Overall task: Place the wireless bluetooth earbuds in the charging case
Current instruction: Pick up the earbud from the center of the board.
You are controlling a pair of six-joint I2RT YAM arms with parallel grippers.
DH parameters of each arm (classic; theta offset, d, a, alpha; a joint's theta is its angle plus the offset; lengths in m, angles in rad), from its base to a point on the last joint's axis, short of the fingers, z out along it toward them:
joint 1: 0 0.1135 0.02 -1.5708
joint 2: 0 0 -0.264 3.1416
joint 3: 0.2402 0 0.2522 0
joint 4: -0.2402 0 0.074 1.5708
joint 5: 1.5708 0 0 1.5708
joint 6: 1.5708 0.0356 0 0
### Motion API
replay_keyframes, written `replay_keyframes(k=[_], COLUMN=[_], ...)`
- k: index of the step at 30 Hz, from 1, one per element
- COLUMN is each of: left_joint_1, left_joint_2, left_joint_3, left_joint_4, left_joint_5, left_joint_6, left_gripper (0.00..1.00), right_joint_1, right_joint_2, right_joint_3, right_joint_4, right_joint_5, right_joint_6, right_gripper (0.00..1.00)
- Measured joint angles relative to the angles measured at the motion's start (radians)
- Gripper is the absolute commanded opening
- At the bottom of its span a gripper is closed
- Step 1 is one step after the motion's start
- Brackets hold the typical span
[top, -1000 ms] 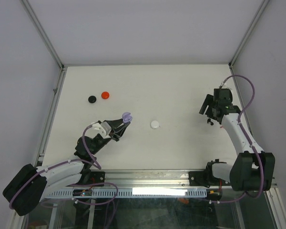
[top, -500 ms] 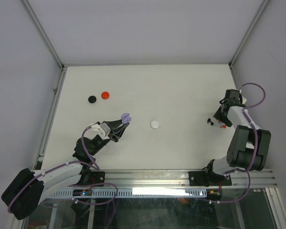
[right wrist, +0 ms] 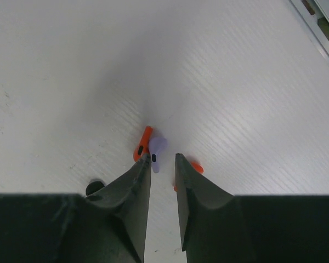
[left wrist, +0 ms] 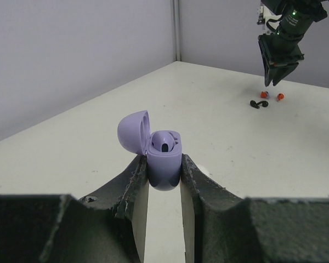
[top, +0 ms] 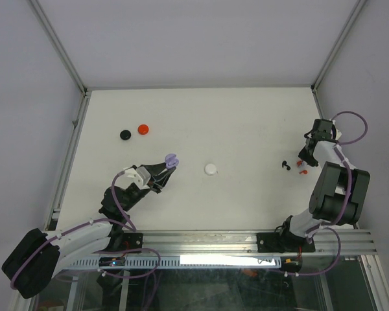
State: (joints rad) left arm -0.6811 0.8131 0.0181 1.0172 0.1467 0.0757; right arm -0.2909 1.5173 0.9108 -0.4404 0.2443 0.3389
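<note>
A purple charging case (left wrist: 163,156) with its lid open is upright between the fingertips of my left gripper (left wrist: 163,170), which is shut on it; from above, the case (top: 172,159) sits left of centre. At the right edge, my right gripper (right wrist: 163,159) points down over a cluster of small earbuds. A purple earbud (right wrist: 156,147) lies at its tips against the left finger, with a narrow gap to the right finger. Orange earbuds (right wrist: 143,142) (right wrist: 194,167) lie on either side, and a black earbud (right wrist: 94,187) lies to the left.
A black round piece (top: 125,135) and a red one (top: 143,129) lie at the back left. A white round piece (top: 211,168) sits mid-table. Aluminium frame rails run along both sides, the right rail (top: 324,103) close to the right arm.
The right arm swung out to the right edge and came down over the earbuds, and its jaws narrowed from wide open to a small gap. The left arm held still with the case.
</note>
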Motion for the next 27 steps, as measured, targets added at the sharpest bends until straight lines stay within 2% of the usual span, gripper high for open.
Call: replay_keyframes(k=[17,27], left_joint_1=[0.000,0.000], left_joint_2=[0.006,0.007], left_joint_3=[0.000,0.000], left_joint_4=[0.000,0.000], left_joint_5=[0.000,0.000], left_joint_6=[0.003,0.003], left_gripper=[0.00,0.00], right_joint_1=[-0.009,-0.009], right_joint_2=[0.085,0.127], right_joint_3=[0.006,0.036], right_joint_4=[0.011,0.010], right_joint_5=[-0.042,-0.063], right_joint_6=[-0.001,-0.005], right_gripper=[0.22,0.24])
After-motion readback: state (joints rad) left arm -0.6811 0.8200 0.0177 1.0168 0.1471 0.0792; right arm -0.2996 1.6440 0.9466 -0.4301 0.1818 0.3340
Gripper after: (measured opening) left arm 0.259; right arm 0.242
